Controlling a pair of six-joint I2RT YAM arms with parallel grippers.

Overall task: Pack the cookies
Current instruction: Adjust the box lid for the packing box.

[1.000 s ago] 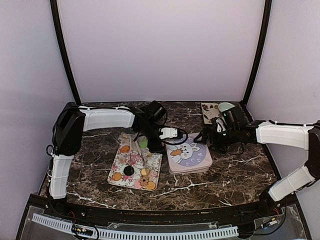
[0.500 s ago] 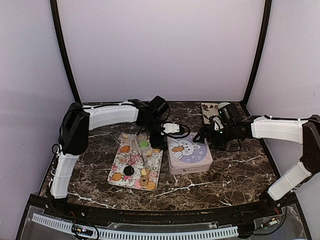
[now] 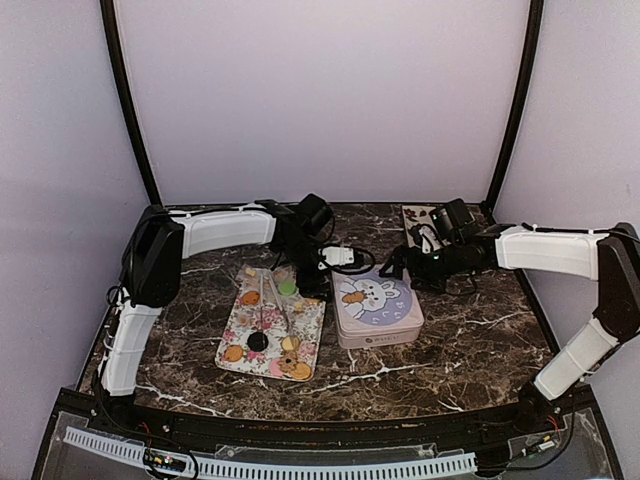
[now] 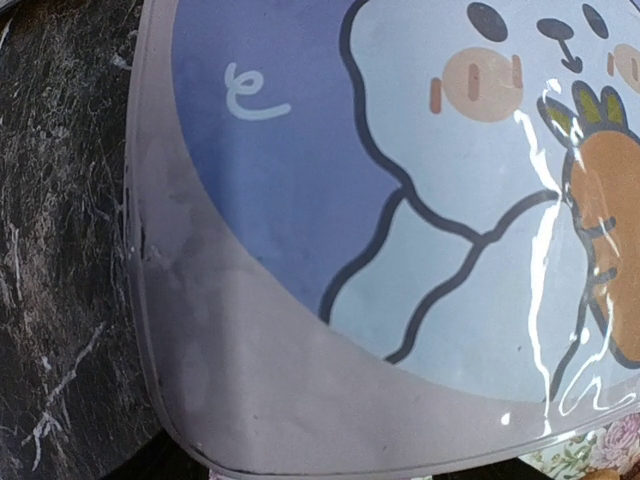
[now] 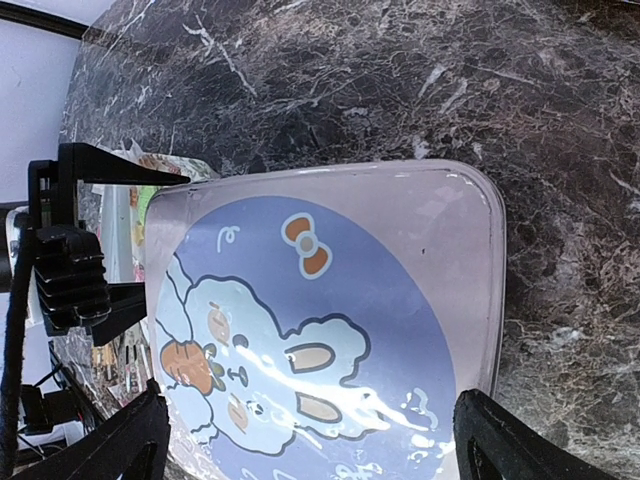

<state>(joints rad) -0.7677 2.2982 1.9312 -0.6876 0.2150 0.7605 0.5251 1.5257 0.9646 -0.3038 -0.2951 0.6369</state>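
The cookies [image 3: 290,360] lie on a floral tray [image 3: 243,312] at centre left: orange ones near its front, a green one [image 3: 287,288] at its back, a dark one [image 3: 257,341]. Beside the tray stands a shut tin [image 3: 377,308] with a bunny lid [image 5: 330,330]. My left gripper [image 3: 320,278] hangs at the tin's back left corner. In the right wrist view, the left gripper [image 5: 150,240] shows spread fingers. Its own view shows mostly the lid [image 4: 330,200]. My right gripper [image 5: 310,450] is open over the tin's far side, one fingertip [image 5: 520,440] at each edge.
Metal tongs [image 3: 270,300] lie lengthwise on the floral tray. A small patterned tray [image 3: 415,215] with dark bits sits at the back right corner, behind my right arm. Cables trail by the left gripper. Dark marble tabletop [image 3: 470,350] surrounds the tin.
My right arm has swung back and to the left, bringing its gripper over the tin's far edge. The left arm shifted slightly right. The tin and the cookies stayed put.
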